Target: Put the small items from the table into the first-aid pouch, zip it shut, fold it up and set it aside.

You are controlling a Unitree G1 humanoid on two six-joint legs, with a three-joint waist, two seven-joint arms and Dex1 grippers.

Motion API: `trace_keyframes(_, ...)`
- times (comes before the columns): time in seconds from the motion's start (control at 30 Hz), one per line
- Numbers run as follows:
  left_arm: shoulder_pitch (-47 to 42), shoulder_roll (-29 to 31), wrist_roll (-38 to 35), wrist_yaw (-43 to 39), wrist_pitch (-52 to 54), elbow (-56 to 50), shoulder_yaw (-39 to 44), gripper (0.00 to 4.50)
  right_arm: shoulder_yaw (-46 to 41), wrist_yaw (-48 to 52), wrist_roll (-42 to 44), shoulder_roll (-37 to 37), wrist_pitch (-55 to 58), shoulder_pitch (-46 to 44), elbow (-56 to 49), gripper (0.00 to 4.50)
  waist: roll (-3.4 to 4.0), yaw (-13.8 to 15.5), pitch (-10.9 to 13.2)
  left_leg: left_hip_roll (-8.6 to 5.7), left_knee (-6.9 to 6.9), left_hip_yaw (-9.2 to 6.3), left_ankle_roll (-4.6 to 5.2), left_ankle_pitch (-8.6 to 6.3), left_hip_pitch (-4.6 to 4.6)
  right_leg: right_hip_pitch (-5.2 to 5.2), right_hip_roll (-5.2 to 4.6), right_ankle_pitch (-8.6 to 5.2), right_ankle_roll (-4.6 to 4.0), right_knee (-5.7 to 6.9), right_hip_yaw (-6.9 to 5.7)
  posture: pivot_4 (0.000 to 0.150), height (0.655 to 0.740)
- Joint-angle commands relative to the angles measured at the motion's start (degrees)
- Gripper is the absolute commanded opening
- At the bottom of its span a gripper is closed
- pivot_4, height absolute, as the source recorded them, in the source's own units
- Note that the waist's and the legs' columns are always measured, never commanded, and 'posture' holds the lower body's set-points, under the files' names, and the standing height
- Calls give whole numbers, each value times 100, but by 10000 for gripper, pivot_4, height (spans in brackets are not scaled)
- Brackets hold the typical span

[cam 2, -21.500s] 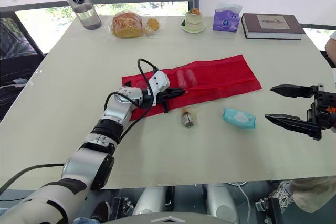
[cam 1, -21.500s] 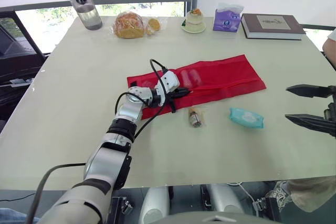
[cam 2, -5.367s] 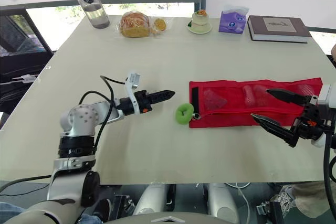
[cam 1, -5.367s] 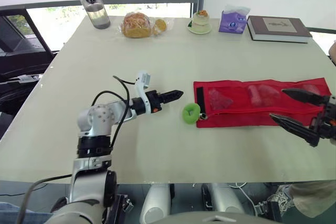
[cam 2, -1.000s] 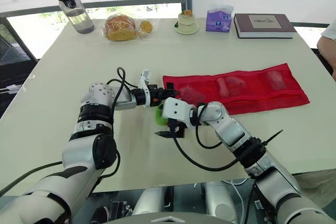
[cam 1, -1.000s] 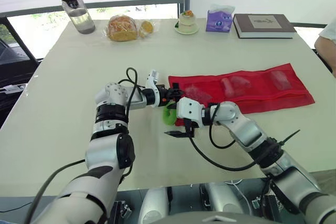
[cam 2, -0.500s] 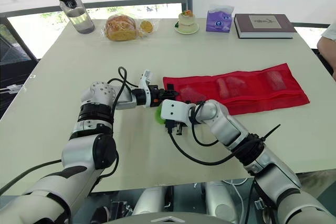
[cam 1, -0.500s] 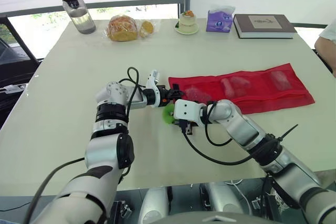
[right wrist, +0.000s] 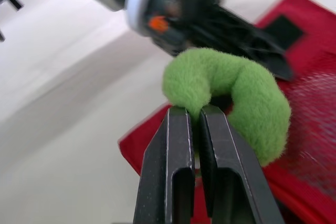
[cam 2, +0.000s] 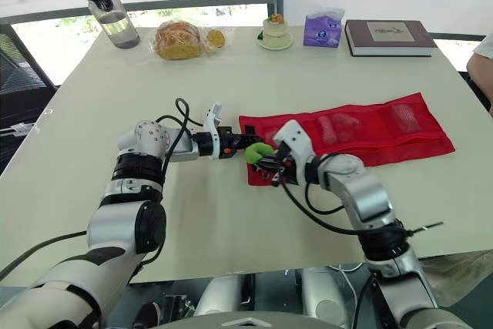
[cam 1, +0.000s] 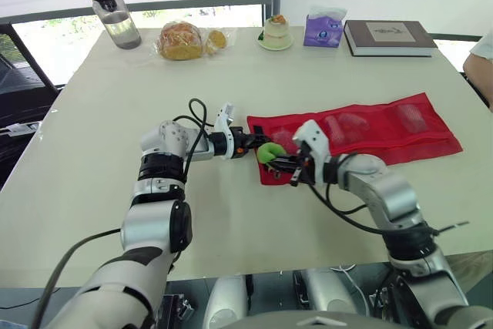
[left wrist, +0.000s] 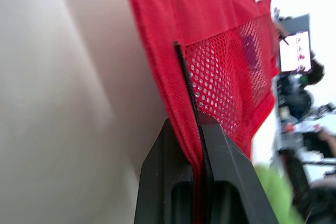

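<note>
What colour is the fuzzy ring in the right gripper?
Lime green; the right wrist view shows the fuzzy ring best, pinched by the right gripper.

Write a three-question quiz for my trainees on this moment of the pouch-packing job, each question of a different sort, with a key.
1. True or false: the left gripper is shut on the edge of the red mesh pouch.
2. Multiple choice: what does the right gripper hold? A) a blue wipes packet; B) the green fuzzy ring; C) a metal spoon.
3. Fill in the gap: at the back, the purple tissue pack stands between the small cake on a plate and the dark ____.

Key
1. True.
2. B.
3. book.
</note>
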Motion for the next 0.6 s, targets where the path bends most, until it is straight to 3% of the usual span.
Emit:
trace_keyframes(0.03,331,407,546,-576,-826,-692,-866,0,-760,-509,485,171,314,167,-496,432,0,-4,0,2,-12,6,-5,3,5,-3,-3,0,-1,0,11,1500,7400)
trace_keyframes(0.23,541,567,612,-882,-1134,-998,-1099,0,-1094,-1013,720,162,506,360,-619,432,-1,13,0,1,-26,8,-9,7,2,-13,5,-4,-5,-4,19,1500,7400)
trace_keyframes(0.6,1042,1548,882,-1995,-2138,-1666,-1550,0,-2032,-1506,880,-451,204,800,-396,432,-2,0,2,2,-49,24,-5,4,-5,-19,21,-5,-3,-36,37,1500,7400)
